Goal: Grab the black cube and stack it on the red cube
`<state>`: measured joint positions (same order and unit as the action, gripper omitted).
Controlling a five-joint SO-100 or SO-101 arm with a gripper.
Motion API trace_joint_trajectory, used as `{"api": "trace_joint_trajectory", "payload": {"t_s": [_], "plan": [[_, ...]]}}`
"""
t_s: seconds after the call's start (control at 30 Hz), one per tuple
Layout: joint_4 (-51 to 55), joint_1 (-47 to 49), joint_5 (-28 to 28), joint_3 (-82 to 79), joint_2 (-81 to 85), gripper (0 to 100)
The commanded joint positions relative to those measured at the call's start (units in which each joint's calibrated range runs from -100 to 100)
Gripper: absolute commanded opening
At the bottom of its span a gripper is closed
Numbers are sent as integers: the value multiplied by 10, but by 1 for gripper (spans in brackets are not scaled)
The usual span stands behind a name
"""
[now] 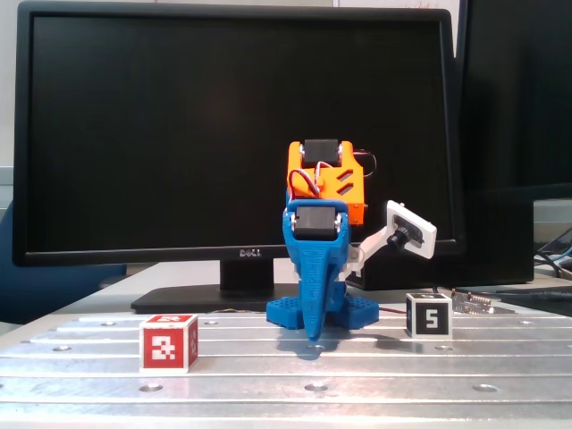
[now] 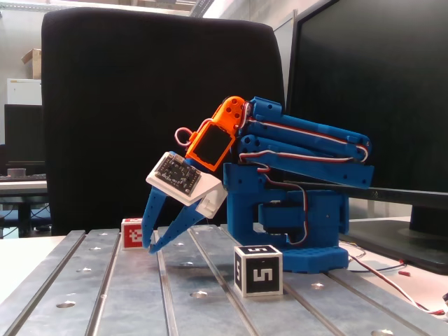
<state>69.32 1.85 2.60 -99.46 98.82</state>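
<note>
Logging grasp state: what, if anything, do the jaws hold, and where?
Nothing. The gripper is empty; black cube and red cube sit untouched on the table.

The folded blue arm (image 2: pixel 301 157) is leaning forward, its tool (image 2: pixel 150 246) pointing down, tips nearly closed, hovering empty just above the tabletop (image 2: pixel 126 294).
</note>
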Motion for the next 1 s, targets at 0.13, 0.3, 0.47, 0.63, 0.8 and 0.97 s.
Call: {"api": "trace_joint_trajectory", "payload": {"t_s": [0.13,0.3,0.47,0.63,0.8,0.97], "plan": [[-5,-3,1,1,3,1],[-12,1,1,1,4,1],[-29,2,-2,2,-1,1],[-31,3,-3,10,-2,1],[-33,3,-3,30,-4,1],[-26,3,-10,73,-34,1]]}}
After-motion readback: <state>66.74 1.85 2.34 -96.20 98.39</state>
